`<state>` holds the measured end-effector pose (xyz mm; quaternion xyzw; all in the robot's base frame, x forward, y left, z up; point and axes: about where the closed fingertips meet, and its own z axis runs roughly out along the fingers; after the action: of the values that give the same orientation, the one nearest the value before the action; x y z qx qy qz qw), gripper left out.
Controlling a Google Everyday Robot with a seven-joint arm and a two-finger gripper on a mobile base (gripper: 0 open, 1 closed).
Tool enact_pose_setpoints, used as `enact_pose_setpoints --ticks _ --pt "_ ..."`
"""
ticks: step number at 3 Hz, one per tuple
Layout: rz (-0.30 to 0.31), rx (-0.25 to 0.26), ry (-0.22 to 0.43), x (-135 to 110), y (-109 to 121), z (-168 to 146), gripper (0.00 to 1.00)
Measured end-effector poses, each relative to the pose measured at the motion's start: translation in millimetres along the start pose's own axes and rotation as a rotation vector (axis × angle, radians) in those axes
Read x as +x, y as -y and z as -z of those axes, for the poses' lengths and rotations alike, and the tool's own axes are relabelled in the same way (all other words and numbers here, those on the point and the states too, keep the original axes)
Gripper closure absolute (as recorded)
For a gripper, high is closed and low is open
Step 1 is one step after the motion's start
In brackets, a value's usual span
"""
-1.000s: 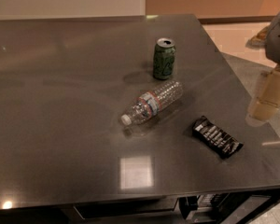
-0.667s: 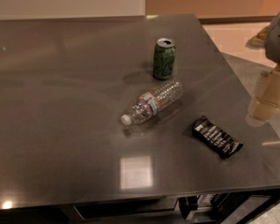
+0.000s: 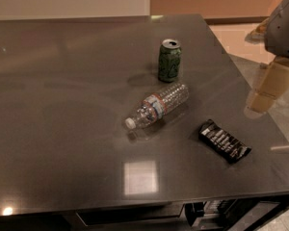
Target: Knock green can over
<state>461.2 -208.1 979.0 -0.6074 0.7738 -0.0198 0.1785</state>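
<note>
The green can stands upright on the dark table, right of centre towards the back. It is dark green with pale markings and a silver top with a pull-tab. My gripper hangs at the right edge of the view, beyond the table's right edge and well to the right of the can, not touching it. Pale beige finger parts show below a grey arm housing.
A clear plastic bottle lies on its side just in front of the can, cap pointing front-left. A black snack bar wrapper lies near the front right. The table's right edge runs diagonally close to the gripper.
</note>
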Motion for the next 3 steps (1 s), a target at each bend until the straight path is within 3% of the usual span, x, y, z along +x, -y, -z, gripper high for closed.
enact_pose_setpoints --ticks 3 --pt "-0.033 0.02 0.147 -40.5 75.1 -45.2 0.0"
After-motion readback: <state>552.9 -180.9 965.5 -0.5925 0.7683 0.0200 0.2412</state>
